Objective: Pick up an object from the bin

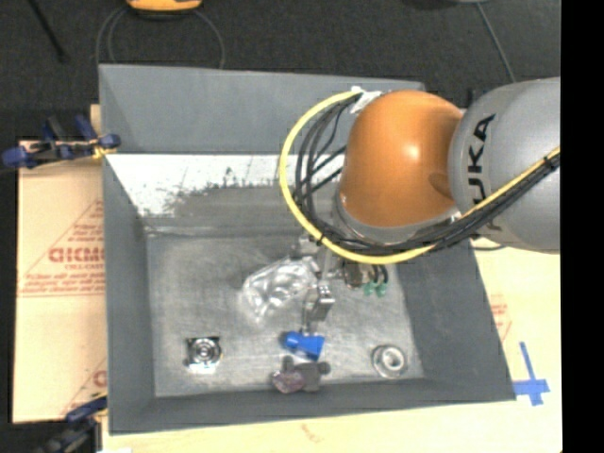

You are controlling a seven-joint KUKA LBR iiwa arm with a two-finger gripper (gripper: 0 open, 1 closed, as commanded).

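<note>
- Camera view looks down into the grey bin (127, 291); a few loose things lie spread over its floor.
- Bag (274, 289): crumpled clear plastic, near the middle of the floor.
- Blue piece (304, 344): small, lying just on the near side of the bag, toward the near wall.
- Dark lump (300, 377): purplish-grey, just beside the blue piece and close against the near wall; whether the two touch cannot be told.
- Metal fitting (203, 352): shiny and round, toward the near left corner, well apart from the others.
- Ring (388, 358): metal, lying flat on the near right part of the floor.
- Green bit (377, 289): small, right of the bag, at the edge of the arm's shadow.
- Orange cover (396, 159): with looped cables round it, it hangs over the far right part of the bin.
- Fingers (317, 328): they reach down from under the cover along the bag's right edge, with their tips just above the blue piece. Whether they are apart or together cannot be told, nor whether they touch the bag or the blue piece.
</note>
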